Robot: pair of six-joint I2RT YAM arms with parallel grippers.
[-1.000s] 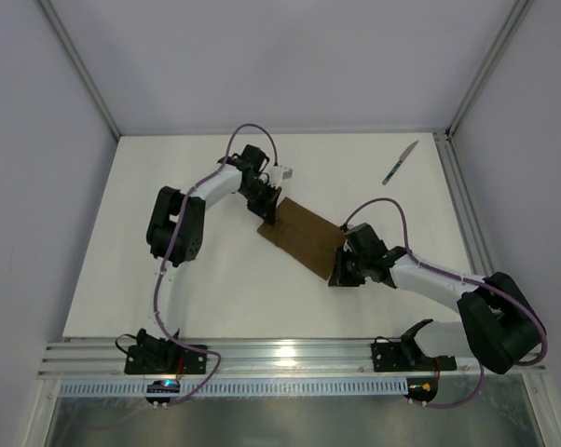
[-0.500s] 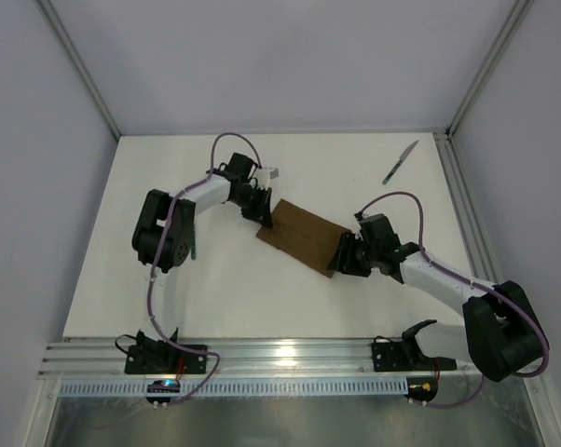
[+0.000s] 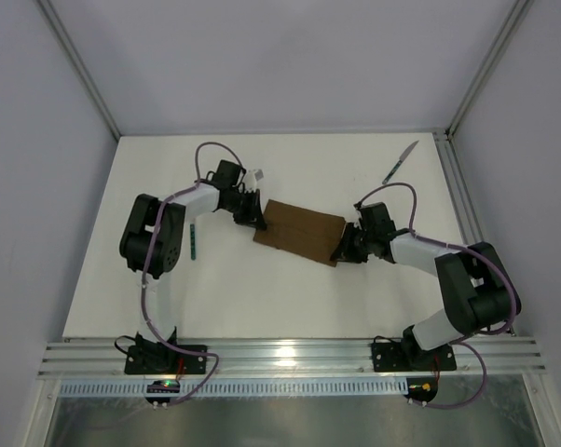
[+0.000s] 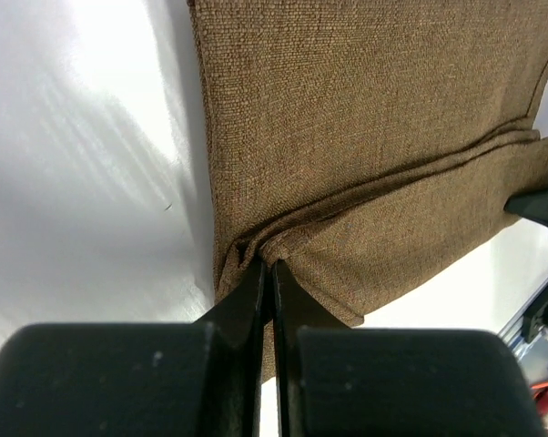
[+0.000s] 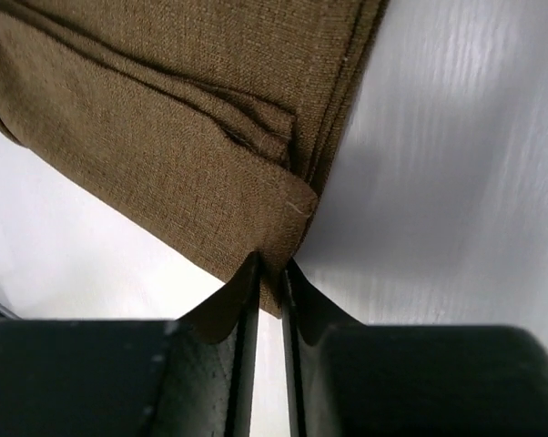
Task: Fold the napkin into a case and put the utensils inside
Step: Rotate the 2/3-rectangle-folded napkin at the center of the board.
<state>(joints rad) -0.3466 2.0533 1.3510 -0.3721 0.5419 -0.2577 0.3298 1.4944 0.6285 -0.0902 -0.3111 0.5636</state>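
Note:
The brown napkin (image 3: 301, 231) lies folded into a narrow oblong in the middle of the table. My left gripper (image 3: 256, 222) is shut on its left end, pinching a bunched fold (image 4: 283, 246). My right gripper (image 3: 341, 251) is shut on its right end, pinching a corner (image 5: 279, 246). The knife (image 3: 400, 162) lies at the far right. The fork (image 3: 194, 240) with the teal handle lies left of the napkin, beside my left arm.
A metal rail (image 3: 462, 200) runs along the table's right edge, close to the knife. White walls stand at the back and sides. The mounting rail (image 3: 280, 354) crosses the near edge.
The right gripper has moved toward the back with the napkin held between both grippers, turning it from a diagonal to nearly level. The left arm has swung back and uncovered the fork.

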